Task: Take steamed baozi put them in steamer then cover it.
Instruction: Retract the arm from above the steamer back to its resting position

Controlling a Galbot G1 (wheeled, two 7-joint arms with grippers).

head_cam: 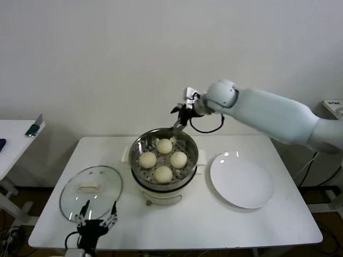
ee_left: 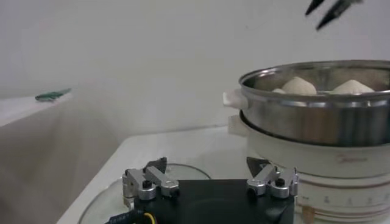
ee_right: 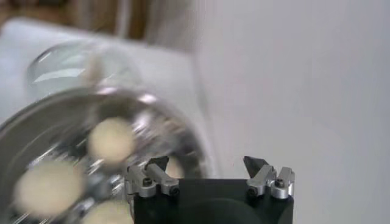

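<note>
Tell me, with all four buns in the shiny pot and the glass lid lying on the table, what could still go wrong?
The clear glass lid with a cream handle lies near the table's front left corner; a clumsy grab by the open left gripper might push it off. The open right gripper hovers over the round stainless-steel steamer's far rim, so the lid could hit it. Set crooked, the lid could press on the cream-white buns.

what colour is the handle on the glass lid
Cream-white, an oblong handle at the centre of the clear glass lid; clearest in the head view.

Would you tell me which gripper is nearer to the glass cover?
Left. The left gripper is open at the cover's near edge; the right gripper, open, hovers over the steamer's far rim.
</note>
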